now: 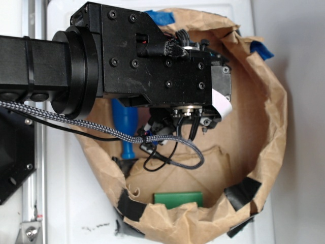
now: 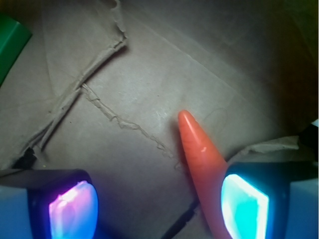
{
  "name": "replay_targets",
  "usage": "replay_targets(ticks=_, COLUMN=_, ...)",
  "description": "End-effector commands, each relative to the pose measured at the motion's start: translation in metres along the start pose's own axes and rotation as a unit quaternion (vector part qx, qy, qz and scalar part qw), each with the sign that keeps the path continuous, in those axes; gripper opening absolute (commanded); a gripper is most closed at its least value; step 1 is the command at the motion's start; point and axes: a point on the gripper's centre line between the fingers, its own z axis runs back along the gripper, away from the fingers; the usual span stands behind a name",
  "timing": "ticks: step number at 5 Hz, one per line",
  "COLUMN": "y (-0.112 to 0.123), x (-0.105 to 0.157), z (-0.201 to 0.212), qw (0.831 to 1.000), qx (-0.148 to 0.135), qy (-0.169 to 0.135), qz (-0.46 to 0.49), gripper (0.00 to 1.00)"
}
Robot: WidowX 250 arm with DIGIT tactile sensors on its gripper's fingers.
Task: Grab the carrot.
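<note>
Brown paper lined the floor of a crumpled paper nest [image 1: 274, 127] on a white table [image 1: 66, 213]. On that creased floor lay the carrot [image 2: 199, 159], its tip pointing away from the wrist camera, its side just beside the glowing cyan finger [image 2: 244, 204]. The gripper [image 2: 159, 206] stood open, the pink finger [image 2: 72, 209] well apart from the carrot. Farther out sat a green block [image 1: 179, 198] and a blue bottle [image 1: 125, 127] under the black arm [image 1: 101, 56].
</note>
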Motion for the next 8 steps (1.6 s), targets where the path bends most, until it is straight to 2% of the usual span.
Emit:
replay_targets(ticks=1, y=0.005, x=0.007, z=0.012, qw=1.000, qx=0.014, qy=-0.016, qz=0.005, gripper=1.00)
replay_targets(ticks=2, y=0.005, x=0.007, z=0.012, qw=1.000, qx=0.014, qy=-0.016, qz=0.005, gripper=1.00)
replay_targets(ticks=4, y=0.017, x=0.010, z=-0.023, qw=0.998, qx=0.045, qy=0.036, qz=-0.010, gripper=1.00)
replay_targets(ticks=6, y=0.031, x=0.014, z=-0.039, qw=0.997, qx=0.034, qy=0.064, qz=0.012, gripper=1.00)
replay_targets(ticks=7, y=0.030, x=0.016, z=-0.046, qw=0.996, qx=0.037, qy=0.077, qz=0.009, gripper=1.00)
replay_targets(ticks=8, y=0.029, x=0.016, z=-0.046, qw=0.996, qx=0.038, qy=0.075, qz=0.010, gripper=0.61)
